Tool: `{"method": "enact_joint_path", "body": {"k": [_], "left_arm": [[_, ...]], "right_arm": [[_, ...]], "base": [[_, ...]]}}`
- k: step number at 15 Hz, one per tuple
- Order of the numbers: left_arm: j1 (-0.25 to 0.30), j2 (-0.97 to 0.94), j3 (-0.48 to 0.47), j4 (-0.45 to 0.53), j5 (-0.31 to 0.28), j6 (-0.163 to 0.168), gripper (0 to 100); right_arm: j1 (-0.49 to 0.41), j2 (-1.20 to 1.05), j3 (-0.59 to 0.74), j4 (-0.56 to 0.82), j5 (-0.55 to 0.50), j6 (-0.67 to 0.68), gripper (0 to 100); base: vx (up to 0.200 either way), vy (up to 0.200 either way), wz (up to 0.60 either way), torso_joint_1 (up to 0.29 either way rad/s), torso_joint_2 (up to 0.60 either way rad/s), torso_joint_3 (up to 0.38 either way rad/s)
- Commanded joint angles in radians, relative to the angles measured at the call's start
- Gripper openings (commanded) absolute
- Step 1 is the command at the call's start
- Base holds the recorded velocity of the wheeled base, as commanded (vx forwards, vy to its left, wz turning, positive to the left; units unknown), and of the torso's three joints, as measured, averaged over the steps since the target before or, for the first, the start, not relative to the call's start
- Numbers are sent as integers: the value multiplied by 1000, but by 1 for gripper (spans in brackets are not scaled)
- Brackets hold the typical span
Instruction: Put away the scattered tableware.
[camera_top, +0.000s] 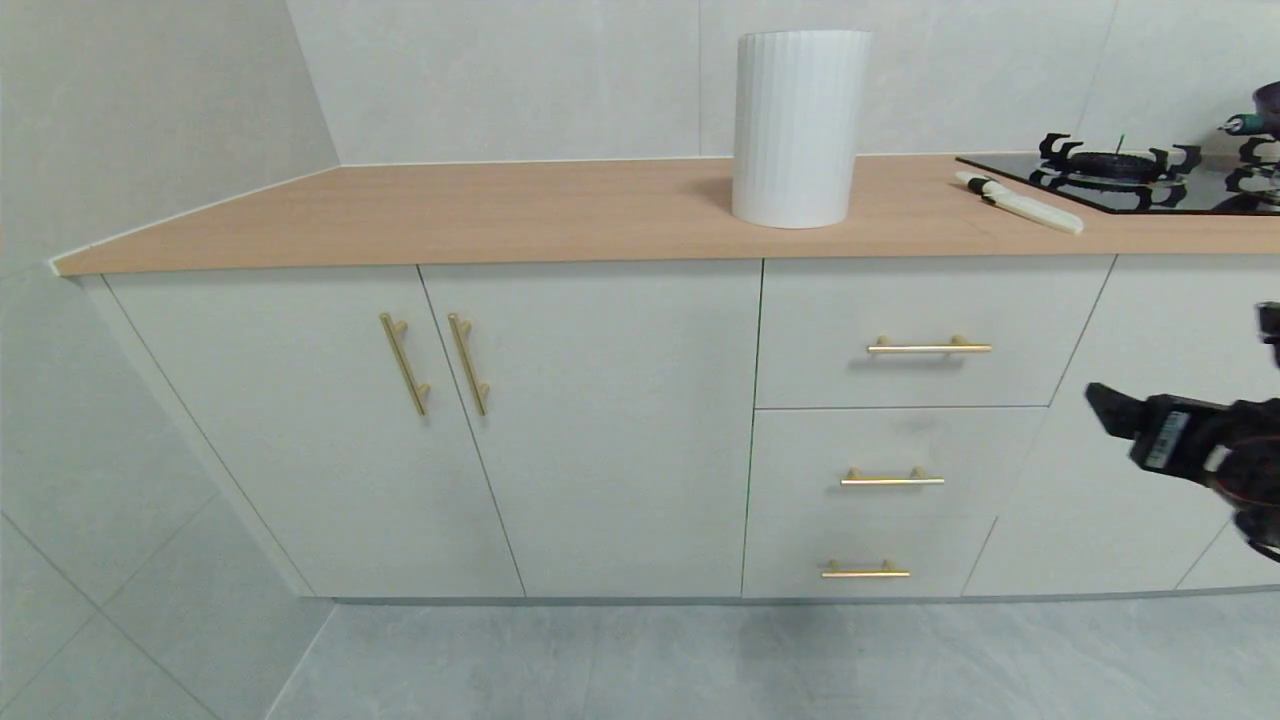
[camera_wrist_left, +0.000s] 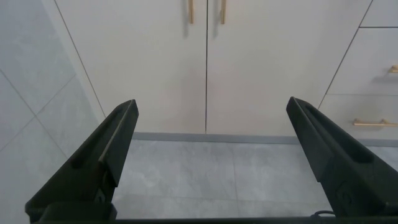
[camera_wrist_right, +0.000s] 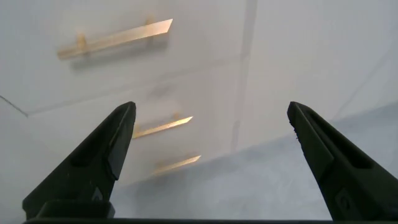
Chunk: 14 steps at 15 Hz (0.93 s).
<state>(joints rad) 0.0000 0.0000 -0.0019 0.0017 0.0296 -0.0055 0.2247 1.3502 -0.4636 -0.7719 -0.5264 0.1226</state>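
Note:
A white knife (camera_top: 1020, 203) lies on the wooden countertop (camera_top: 500, 210), just left of the stove. A tall white ribbed holder (camera_top: 795, 125) stands upright on the counter to the knife's left. My right gripper (camera_top: 1112, 408) hangs below counter height in front of the cabinet, right of the drawers, well under the knife. In the right wrist view the right gripper (camera_wrist_right: 211, 112) is open and empty, facing the drawer handles (camera_wrist_right: 115, 38). My left gripper (camera_wrist_left: 211, 109) is open and empty, low over the floor, facing the double cabinet doors (camera_wrist_left: 206, 62).
A black gas stove (camera_top: 1130, 175) sits at the counter's right end. Below the counter are two doors with gold handles (camera_top: 405, 362) and three drawers (camera_top: 900, 340). A tiled wall closes the left side. Grey floor lies open before the cabinets.

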Motion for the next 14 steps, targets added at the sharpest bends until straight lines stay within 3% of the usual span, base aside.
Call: {"method": "enact_joint_path", "body": {"k": [1,2,4,9,14], "left_arm": [[0,0,0,0,1,-1,100],[0,0,0,0,1,-1,100],[0,0,0,0,0,-1,100],[0,0,0,0,0,-1,100],[0,0,0,0,1,-1,100]], "right_arm": [[-19,-379,145,3,-52,-179,100],[-85,-591,168,77,-57,-293,100],[-159,-798,161,261,-57,-300,100],[-163,-1251,158,730,-17,-320,100],[-199,-1293,204,754,-69,-273,100]], "base": [[0,0,0,0,0,0],[0,0,0,0,0,0],[0,0,0,0,0,0],[0,0,0,0,0,0],[0,0,0,0,0,0]]}}
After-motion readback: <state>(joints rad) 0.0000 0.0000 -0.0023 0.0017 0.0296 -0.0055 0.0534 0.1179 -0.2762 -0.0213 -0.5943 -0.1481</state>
